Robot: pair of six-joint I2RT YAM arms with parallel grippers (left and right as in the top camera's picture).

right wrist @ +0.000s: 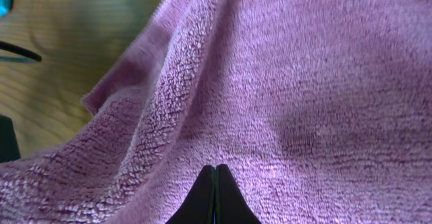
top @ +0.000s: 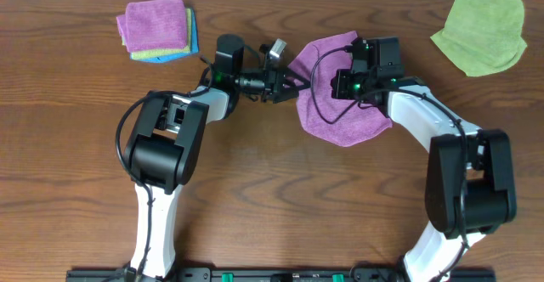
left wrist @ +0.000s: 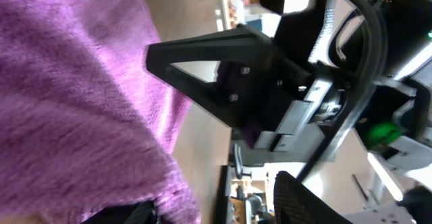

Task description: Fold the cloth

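Observation:
The purple cloth (top: 342, 119) lies rumpled at the table's middle, its upper left part raised; no tag shows. My left gripper (top: 293, 81) is open at the cloth's left edge. In the left wrist view its fingers (left wrist: 219, 197) are spread, and the cloth (left wrist: 74, 96) drapes over the left finger. My right gripper (top: 338, 68) is over the cloth's upper part. In the right wrist view its fingertips (right wrist: 215, 169) are pressed together against the cloth (right wrist: 304, 82), with no fabric seen between them. The right arm's black bracket (left wrist: 250, 82) is close in front of the left wrist camera.
A neat stack of cloths (top: 155, 25), purple on top of green and blue, sits at the back left. A lime-green cloth (top: 480, 31) lies at the back right. The brown wooden table (top: 272, 197) runs to the front, where both arm bases stand.

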